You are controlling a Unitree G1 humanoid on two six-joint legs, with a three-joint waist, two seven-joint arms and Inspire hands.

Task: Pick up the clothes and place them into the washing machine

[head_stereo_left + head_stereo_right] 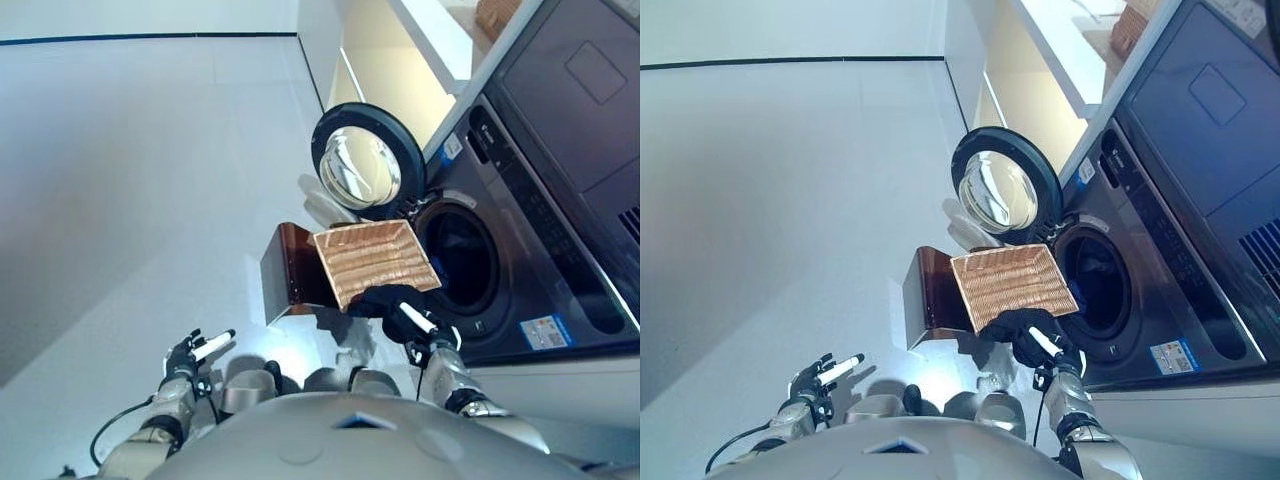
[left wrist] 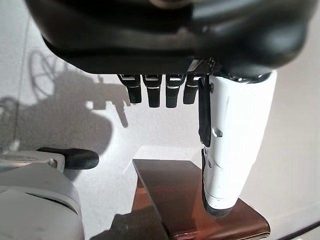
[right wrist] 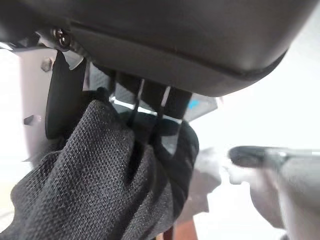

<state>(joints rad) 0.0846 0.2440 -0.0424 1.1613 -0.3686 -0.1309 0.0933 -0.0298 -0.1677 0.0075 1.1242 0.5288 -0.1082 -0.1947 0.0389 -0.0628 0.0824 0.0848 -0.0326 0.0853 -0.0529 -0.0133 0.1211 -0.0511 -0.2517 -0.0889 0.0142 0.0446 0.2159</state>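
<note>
Clothes: one dark knitted garment (image 3: 95, 175) is bunched in the right hand (image 1: 415, 322), whose fingers (image 3: 150, 102) are curled round the cloth. In the head views the garment (image 1: 1012, 325) shows as a black bundle at the near edge of a wicker basket (image 1: 375, 258), touching or just above its rim; which of the two cannot be told. The basket sits on a brown wooden stand (image 1: 285, 270) on the floor (image 1: 130, 180), directly in front of the washing machine (image 1: 540, 230). The machine's round door (image 1: 365, 165) stands swung open, and the dark drum opening (image 1: 460, 262) lies just beyond the basket's right side. The garment is outside the drum.

Left hand (image 1: 192, 352) hangs low at the robot's left side, well apart from the basket, holding nothing; its fingers (image 2: 150, 92) are relaxed and the white-covered thumb (image 2: 232, 145) points straight out.

Right wrist view alone shows the weave of the cloth and the fingers buried in its folds. Left wrist view alone shows the stand's top (image 2: 200, 200) past the idle hand. Head views alone show the basket, machine and door in relation to each other.
</note>
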